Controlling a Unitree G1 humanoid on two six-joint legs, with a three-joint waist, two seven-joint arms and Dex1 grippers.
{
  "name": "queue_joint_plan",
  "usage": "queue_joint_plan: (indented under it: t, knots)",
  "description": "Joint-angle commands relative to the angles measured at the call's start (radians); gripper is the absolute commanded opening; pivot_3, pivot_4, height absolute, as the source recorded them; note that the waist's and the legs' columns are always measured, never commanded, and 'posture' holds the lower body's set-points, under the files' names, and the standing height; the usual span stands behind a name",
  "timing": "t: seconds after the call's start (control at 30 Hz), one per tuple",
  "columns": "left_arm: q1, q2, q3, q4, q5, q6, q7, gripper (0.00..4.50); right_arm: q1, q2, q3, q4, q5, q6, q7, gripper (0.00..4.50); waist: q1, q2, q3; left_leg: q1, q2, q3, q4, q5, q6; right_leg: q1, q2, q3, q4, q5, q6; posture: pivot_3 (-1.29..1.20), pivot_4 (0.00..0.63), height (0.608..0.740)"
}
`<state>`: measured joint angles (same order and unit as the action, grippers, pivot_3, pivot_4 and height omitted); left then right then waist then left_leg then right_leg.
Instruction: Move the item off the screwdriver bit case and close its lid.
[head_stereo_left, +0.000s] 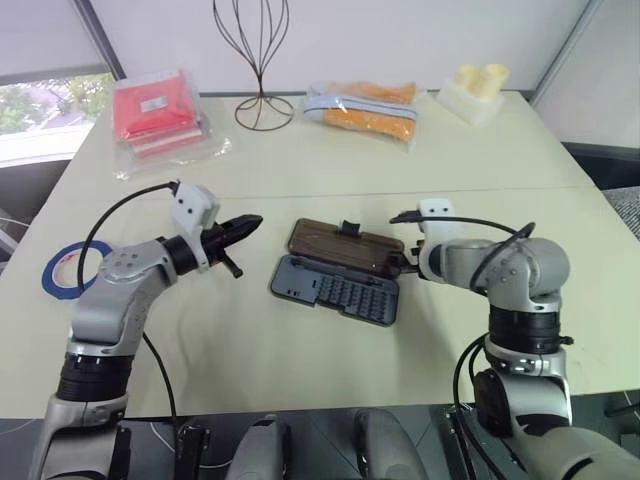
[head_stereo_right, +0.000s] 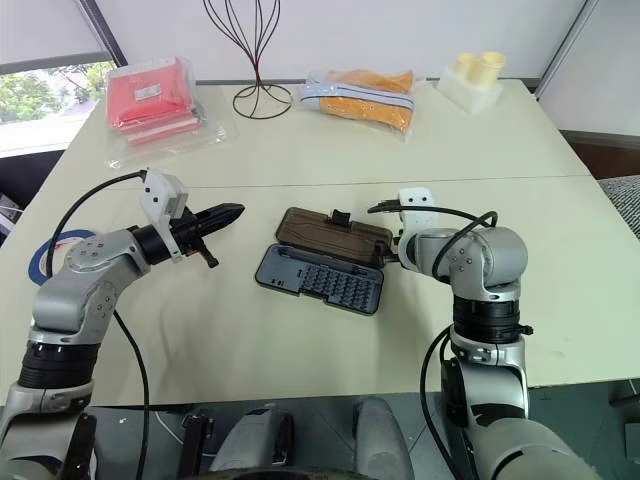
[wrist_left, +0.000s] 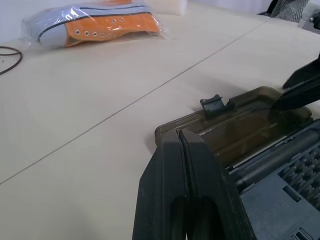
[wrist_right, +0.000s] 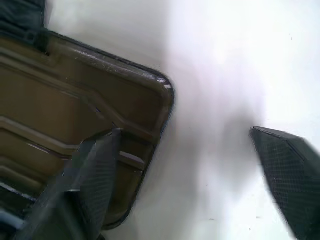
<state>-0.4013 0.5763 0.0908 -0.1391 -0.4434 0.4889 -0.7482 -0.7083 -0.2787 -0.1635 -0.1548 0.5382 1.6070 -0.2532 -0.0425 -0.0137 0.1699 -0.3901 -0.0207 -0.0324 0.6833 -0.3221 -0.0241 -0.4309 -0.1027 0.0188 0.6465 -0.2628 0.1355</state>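
Cream tabletop (head_stereo_left: 300, 360) fills the scene, with a seam running across it behind the work area. Nearest the robot, at the middle, lies the flat rectangular screwdriver bit case (head_stereo_left: 337, 290), open, its dark blue-grey tray showing rows of small bits, and its long axis running left to right with a slight slant. Hinged to the tray's far long edge, the translucent smoky-brown lid (head_stereo_left: 345, 247) lies folded back flat on the table, its small black latch tab (head_stereo_left: 350, 229) on the far edge; nothing rests on the case. The right gripper (wrist_right: 185, 165) sits at the lid's right-hand end, its two black fingers spread fairly wide, one finger (wrist_right: 90, 170) over the lid's corner and the other over bare table beside it, holding nothing. The left gripper (head_stereo_left: 243, 228) hovers just off the case's left end, pointing level toward it, fingers pressed together and empty. By my reading, the right arm is nearer: the lid's short end lies directly at its fingers, so swinging the lid toward the robot over the tray looks to be its job. Left of the arm lies a blue tape roll (head_stereo_left: 70, 268). Farther back lie a bagged red packet (head_stereo_left: 158, 110), a dark wire stand (head_stereo_left: 262, 70), a bagged orange sneaker (head_stereo_left: 365, 103) and a pale yellow block (head_stereo_left: 478, 90).
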Motion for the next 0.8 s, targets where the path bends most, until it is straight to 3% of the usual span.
queue_joint_plan:
  t: [0.03,0.13,0.17,0.2,0.8]
  knots:
    - [-0.004,0.006,0.007,-0.037,0.006,-0.020,0.002,0.00,-0.016,0.001,-0.008,-0.019,-0.054,0.007,0.020,2.11,0.003,0.000,0.000,0.000,0.000,0.000,0.000,0.000,0.000,0.000,0.000,0.000,0.000,0.000,0.000,0.00,0.150,0.740]
    - [-0.004,0.007,0.009,-0.034,0.008,-0.023,0.001,0.00,-0.012,0.009,0.002,-0.026,-0.071,0.007,0.039,0.57,0.004,0.000,0.000,0.000,0.000,0.000,0.000,0.000,0.000,0.000,0.000,0.000,0.000,0.000,0.000,0.00,0.150,0.740]
    - [-0.003,0.007,0.009,-0.035,0.008,-0.023,0.001,0.00,-0.009,0.011,0.004,-0.029,-0.076,0.007,0.045,0.17,0.003,0.000,0.000,0.000,0.000,0.000,0.000,0.000,0.000,0.000,0.000,0.000,0.000,0.000,0.000,0.00,0.150,0.740]
    - [-0.003,0.007,0.010,-0.035,0.009,-0.024,0.001,0.00,-0.008,0.013,0.007,-0.032,-0.082,0.007,0.051,0.08,0.003,0.000,0.000,0.000,-0.001,0.000,0.000,0.000,0.000,0.000,0.000,0.000,0.000,0.000,0.000,0.00,0.150,0.740]
    - [0.004,0.006,0.023,-0.030,0.017,-0.031,0.006,0.00,0.066,0.000,0.016,-0.112,-0.040,0.007,0.075,0.08,0.002,0.000,0.000,0.000,0.000,0.000,0.000,0.000,0.000,0.000,0.000,0.000,0.000,0.000,0.000,0.00,0.150,0.740]
